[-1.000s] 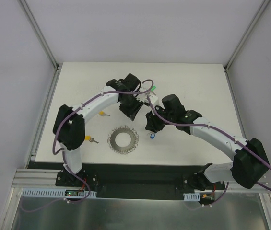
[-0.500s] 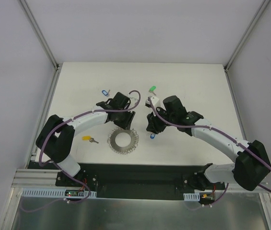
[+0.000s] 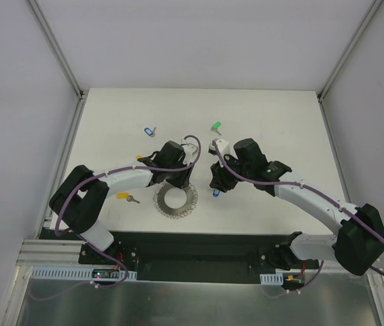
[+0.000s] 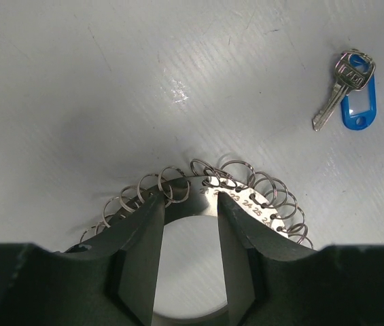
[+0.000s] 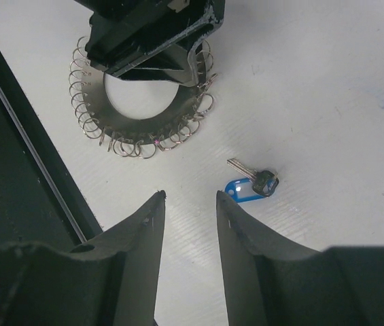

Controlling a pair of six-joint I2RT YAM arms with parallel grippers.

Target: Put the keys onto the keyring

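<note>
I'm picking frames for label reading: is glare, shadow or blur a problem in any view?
Left wrist view: sharp, stamped numbers on the silver wire-looped metal keyring read clearly; a small glare spot and soft shadow lie on the white table. Right wrist view: crisp, blue-tagged silver key clear. Top view: evenly lit, but objects too small for detail.

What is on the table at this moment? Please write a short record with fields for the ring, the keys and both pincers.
key ring: flat on the table, front middle
left pincer: open, low over the ring's rim, the band showing between its fingers
right pincer: open, empty, above bare table near the blue key
blue key: lying loose to the right of the ring
other keys: green key, pale blue key, yellow key, all loose
keys on ring: none seen
</note>
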